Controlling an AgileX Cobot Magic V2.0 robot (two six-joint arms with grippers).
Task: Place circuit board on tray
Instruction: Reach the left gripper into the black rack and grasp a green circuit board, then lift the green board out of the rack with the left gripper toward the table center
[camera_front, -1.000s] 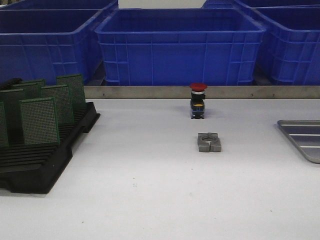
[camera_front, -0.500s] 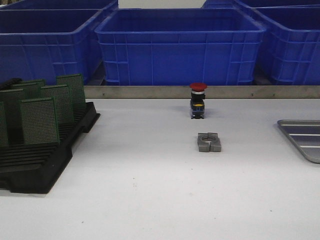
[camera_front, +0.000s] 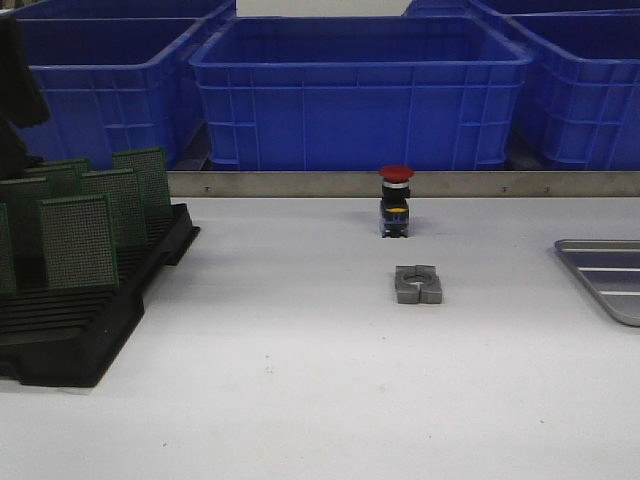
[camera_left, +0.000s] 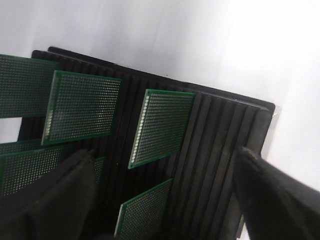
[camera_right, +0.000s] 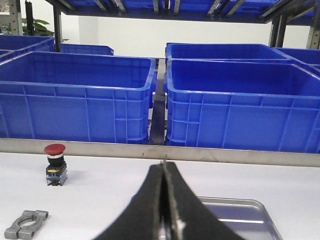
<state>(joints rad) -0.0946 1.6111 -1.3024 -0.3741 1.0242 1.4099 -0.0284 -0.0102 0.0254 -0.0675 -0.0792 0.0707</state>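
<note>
Several green perforated circuit boards (camera_front: 78, 242) stand upright in a black slotted rack (camera_front: 95, 345) at the table's left. A dark part of my left arm (camera_front: 14, 90) hangs over the rack's far end. In the left wrist view my left gripper (camera_left: 164, 152) is open above the rack (camera_left: 220, 135), its fingers (camera_left: 65, 195) spread on either side of two circuit boards (camera_left: 162, 127) and touching none. The silver-grey tray (camera_front: 610, 275) lies at the table's right edge. My right gripper (camera_right: 163, 170) is shut with nothing in it, held high and well back from the tray (camera_right: 240, 212).
A red-capped push button (camera_front: 396, 200) and a grey metal clamp (camera_front: 418, 284) sit mid-table. Big blue bins (camera_front: 360, 90) line the back behind a metal rail (camera_front: 400, 184).
My left arm has come into the front view at the upper left, above the rack. The boards, the tray and the small parts have stayed put.
</note>
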